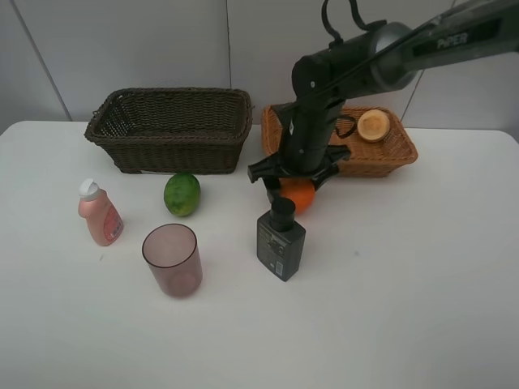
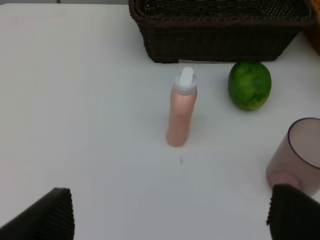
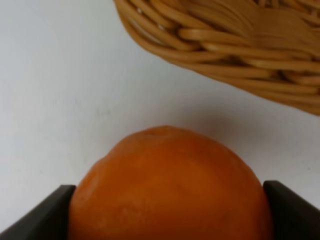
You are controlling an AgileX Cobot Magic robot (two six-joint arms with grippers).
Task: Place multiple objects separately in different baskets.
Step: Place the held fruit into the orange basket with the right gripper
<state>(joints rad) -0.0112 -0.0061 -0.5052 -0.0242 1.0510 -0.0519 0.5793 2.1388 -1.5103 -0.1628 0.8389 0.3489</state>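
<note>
My right gripper (image 1: 296,188) is down at the table in front of the light tan basket (image 1: 397,154), with its fingers closed on both sides of the orange (image 1: 301,197). The right wrist view shows the orange (image 3: 170,190) filling the space between the fingers (image 3: 45,215). A peach-like fruit (image 1: 374,125) lies in the tan basket. The dark brown basket (image 1: 170,150) stands at the back left. The green fruit (image 1: 182,194), pink bottle (image 1: 100,215), mauve cup (image 1: 172,259) and dark pump bottle (image 1: 280,239) stand on the table. My left gripper (image 2: 170,220) is open and empty, above the table short of the pink bottle (image 2: 181,115).
The pump bottle stands just in front of the orange and my right gripper. The tan basket's wall (image 3: 225,35) is just beyond the orange. In the left wrist view the green fruit (image 2: 249,85) and cup (image 2: 300,155) lie beside the bottle, the dark basket (image 2: 220,35) behind.
</note>
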